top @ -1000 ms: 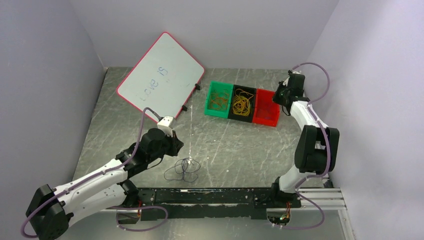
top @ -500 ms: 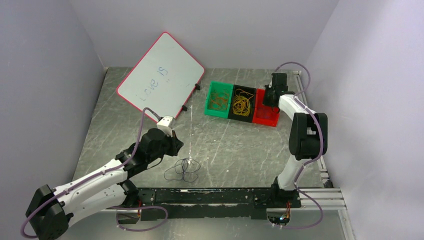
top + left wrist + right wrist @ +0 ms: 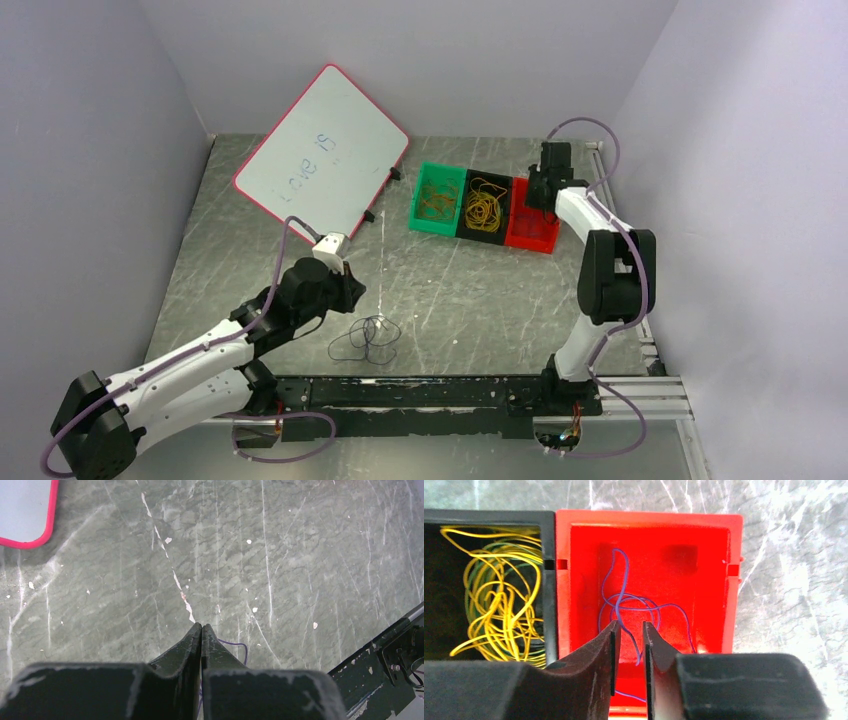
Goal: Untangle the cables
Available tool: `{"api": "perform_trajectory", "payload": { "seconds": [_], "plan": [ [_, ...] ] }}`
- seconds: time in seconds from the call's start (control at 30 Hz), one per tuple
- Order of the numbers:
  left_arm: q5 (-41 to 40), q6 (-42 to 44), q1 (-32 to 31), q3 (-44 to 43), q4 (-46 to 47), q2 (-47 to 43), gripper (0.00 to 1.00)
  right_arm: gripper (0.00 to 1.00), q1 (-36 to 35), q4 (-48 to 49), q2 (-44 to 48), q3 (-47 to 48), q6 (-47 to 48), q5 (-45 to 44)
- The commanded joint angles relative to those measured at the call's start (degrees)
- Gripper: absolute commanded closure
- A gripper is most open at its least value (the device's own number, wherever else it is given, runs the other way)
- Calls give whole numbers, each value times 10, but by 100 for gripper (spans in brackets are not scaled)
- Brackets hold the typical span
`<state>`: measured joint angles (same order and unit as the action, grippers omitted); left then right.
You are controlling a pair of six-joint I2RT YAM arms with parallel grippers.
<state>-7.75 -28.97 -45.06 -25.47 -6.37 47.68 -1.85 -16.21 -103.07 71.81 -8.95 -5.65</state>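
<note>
While over red bin [image 3: 649, 517] rim, right claw [image 3: 630, 626] released astride cable [image 3: 620, 597]; left claw [image 3: 201, 626] clenched.

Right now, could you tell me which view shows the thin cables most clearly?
Right wrist view: sharpest, the purple cable in the red bin is crisp against saturated red. Top external view: evenly lit but soft, the dark cable loops on the table are a faint scribble. Left wrist view: scratched table sharp, one purple strand peeks beside the shut left end effector.
</note>
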Motion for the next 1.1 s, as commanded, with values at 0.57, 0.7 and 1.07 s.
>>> {"api": "perform_trajectory", "payload": {
  "seconds": [0.57, 0.7, 1.07],
  "plan": [
    [-27, -30, 3, -39, -96, 12, 63, 56, -13, -30, 188, 4, -20, 22],
    [-17, -52, 4, -53, -139, 13, 55, 56, -26, -32, 239, -17, -51, 98],
    [66, -61, -8, -104, -218, 119, 50, 56, -127, -69, 324, -63, -79, 125]
  ]
}}
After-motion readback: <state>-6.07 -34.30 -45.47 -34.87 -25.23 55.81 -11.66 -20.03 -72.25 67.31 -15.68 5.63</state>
